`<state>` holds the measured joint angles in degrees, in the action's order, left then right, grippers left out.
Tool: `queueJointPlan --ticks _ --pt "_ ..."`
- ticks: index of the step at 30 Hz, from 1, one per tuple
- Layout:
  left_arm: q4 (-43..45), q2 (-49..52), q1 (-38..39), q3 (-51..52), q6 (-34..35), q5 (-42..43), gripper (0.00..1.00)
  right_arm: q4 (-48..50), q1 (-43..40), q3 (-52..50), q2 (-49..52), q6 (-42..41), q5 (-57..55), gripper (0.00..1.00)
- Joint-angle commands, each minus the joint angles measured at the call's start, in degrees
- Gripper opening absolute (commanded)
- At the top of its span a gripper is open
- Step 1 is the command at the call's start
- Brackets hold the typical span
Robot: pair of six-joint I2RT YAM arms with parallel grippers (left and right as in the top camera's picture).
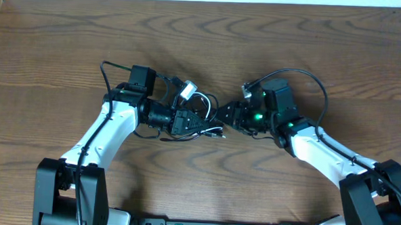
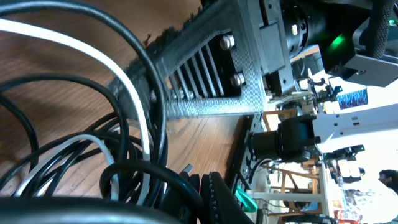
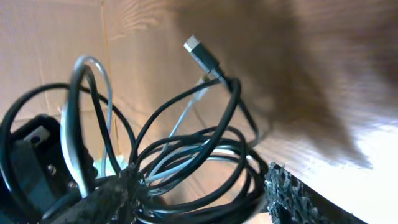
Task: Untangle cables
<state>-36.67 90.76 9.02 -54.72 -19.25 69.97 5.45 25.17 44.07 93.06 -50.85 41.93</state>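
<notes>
The left pincer holds the tangle above the middle of the wood-grain brown surface (image 1: 204,31), between the two arms. A long thin black cable (image 3: 227,118) is looped through a shorter thin white cable (image 2: 62,42). Both look light, limp and slick, so loops should sag and slide rather than hold shape. The small dark end plug (image 3: 200,53) standing clear seems the firmest hold. The right pincer (image 3: 202,199) is spread wide, loops between its fingers, apparently unclamped. The left pincer is shut.
</notes>
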Motion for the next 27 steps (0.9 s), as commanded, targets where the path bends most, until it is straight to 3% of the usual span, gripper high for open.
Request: queueJointPlan --ticks 1,6,8,9,10,12,14,15,17,21,27 --pt "-0.9 0.1 0.0 0.1 -4.5 3.1 0.08 0.2 0.6 0.1 0.2 -2.3 1.5 0.63" --pt "-0.9 0.1 0.0 0.1 -4.5 3.6 0.08 0.2 1.7 0.1 0.2 -5.8 -0.1 0.59" --pt "-0.9 0.1 0.1 0.1 -4.6 5.3 0.08 0.2 2.7 0.1 0.2 -5.7 -2.1 0.48" --pt "-0.8 0.1 0.4 0.1 -4.7 5.5 0.08 0.2 3.3 0.1 0.2 -5.9 -3.0 0.36" --pt "-0.8 0.1 0.5 0.1 -4.7 5.5 0.08 0.2 3.5 0.1 0.2 -5.9 -3.2 0.32" --pt "-0.8 0.1 0.5 0.1 -4.7 5.2 0.08 0.1 3.8 0.1 0.2 -5.9 -4.5 0.13" --pt "-0.8 0.1 0.5 0.1 -4.7 3.4 0.08 0.1 3.9 0.1 0.2 -5.9 -5.3 0.01" --pt "-0.8 0.1 0.5 0.1 -4.7 2.3 0.09 0.1 3.9 0.1 0.2 -5.9 -6.1 0.01" --pt "-0.5 0.1 0.5 0.1 -4.1 1.2 0.29 -0.3 3.9 0.1 0.2 -5.6 -8.8 0.01" --pt "-0.3 0.1 0.5 0.1 -4.0 0.7 0.55 -1.4 3.9 0.1 0.2 -4.7 -11.2 0.01" --pt "1.4 0.1 0.5 0.1 -1.7 -0.7 0.54 -1.8 3.8 0.1 0.2 -1.7 -11.7 0.01"
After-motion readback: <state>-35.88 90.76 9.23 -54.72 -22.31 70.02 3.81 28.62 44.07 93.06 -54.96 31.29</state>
